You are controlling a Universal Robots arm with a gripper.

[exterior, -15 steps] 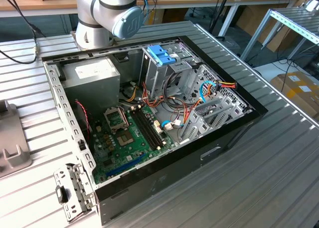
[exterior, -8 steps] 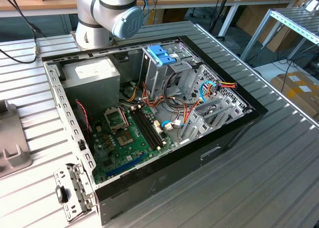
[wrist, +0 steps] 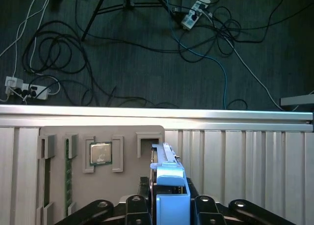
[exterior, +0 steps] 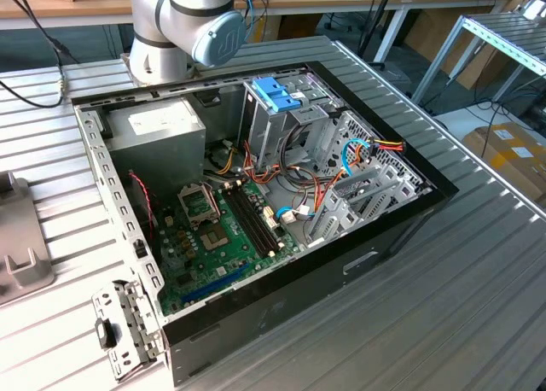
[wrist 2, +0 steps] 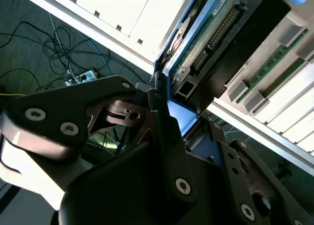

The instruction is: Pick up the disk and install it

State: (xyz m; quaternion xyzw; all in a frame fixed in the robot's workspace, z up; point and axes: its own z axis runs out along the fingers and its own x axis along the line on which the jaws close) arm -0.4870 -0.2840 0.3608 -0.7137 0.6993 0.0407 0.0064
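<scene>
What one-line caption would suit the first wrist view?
The gripper grips the disk edge-on near a grey tray holding a processor chip.

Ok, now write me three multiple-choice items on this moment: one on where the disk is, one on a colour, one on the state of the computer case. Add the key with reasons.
1. Where is the disk?
A) inside the drive cage
B) in the pincer
C) on the floor among the cables

2. What colour are the disk's carrier rails?
A) red
B) yellow
C) light blue

3. How is the computer case?
A) open, its insides showing
B) closed, its side panel on
C) wrapped in foil

Key:
1 B: in both wrist views the pincer is closed on the disk.
2 C: the first wrist view shows light blue plastic along its edge.
3 A: the exterior view shows the green circuit board inside.
</scene>
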